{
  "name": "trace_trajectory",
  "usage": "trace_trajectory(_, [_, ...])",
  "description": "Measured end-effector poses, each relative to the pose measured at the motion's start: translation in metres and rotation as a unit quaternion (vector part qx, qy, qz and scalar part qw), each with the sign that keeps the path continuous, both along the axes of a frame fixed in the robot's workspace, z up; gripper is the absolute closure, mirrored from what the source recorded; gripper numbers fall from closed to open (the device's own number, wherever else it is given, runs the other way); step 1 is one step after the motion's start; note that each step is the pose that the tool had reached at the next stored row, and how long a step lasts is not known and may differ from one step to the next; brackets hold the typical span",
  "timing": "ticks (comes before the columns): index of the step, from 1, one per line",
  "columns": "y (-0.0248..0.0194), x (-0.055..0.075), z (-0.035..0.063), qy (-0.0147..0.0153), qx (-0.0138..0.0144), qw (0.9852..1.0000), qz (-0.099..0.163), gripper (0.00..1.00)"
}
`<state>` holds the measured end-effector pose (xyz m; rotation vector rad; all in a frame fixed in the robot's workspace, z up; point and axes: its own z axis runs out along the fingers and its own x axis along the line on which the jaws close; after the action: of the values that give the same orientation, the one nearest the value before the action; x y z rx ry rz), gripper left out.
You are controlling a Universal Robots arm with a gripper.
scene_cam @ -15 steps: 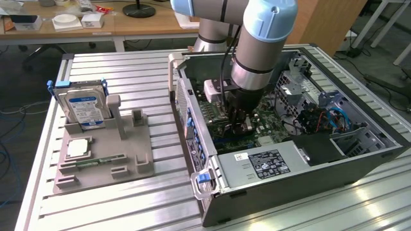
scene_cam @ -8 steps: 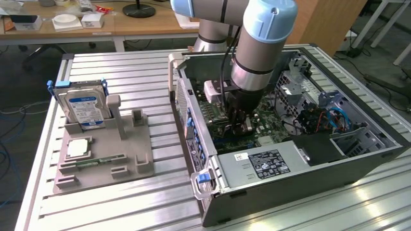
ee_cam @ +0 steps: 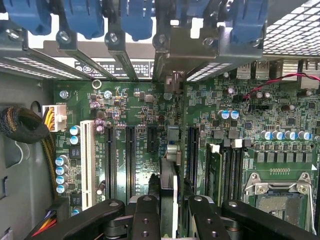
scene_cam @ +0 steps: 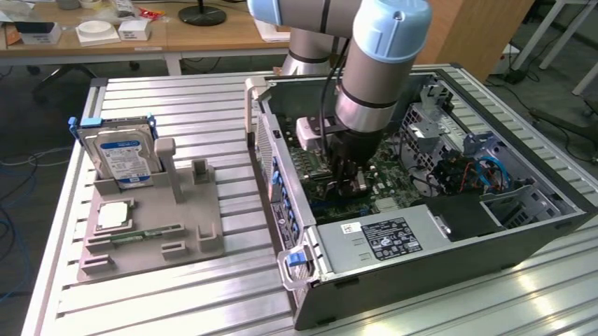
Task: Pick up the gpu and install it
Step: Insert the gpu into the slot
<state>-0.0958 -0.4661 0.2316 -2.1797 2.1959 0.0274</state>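
My gripper [scene_cam: 346, 183] reaches down inside the open computer case [scene_cam: 421, 273], just above the green motherboard [ee_cam: 140, 110]. It is shut on the gpu [ee_cam: 170, 175], which shows edge-on in the wrist view as a thin dark card between the two black fingers [ee_cam: 145, 215]. The card stands upright over the row of long black expansion slots [ee_cam: 129, 160]. Its far end points at the rear wall with the blue slot latches [ee_cam: 80, 20]. In the exterior view the arm hides most of the card.
A grey fixture [scene_cam: 187, 238] at the exterior view's left holds a hard drive [scene_cam: 122, 155], a memory stick [scene_cam: 145, 233] and a small square chip [scene_cam: 113, 215]. The power supply [scene_cam: 388, 239], drive cage [scene_cam: 523, 203] and cables [scene_cam: 467, 171] crowd the case.
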Motion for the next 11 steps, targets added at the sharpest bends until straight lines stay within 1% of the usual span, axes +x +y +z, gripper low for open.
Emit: trace_trajectory(11, [0.0002, -0.0014, -0.0007, 0.0001, -0.0003, 1.0000, 0.000, 0.73])
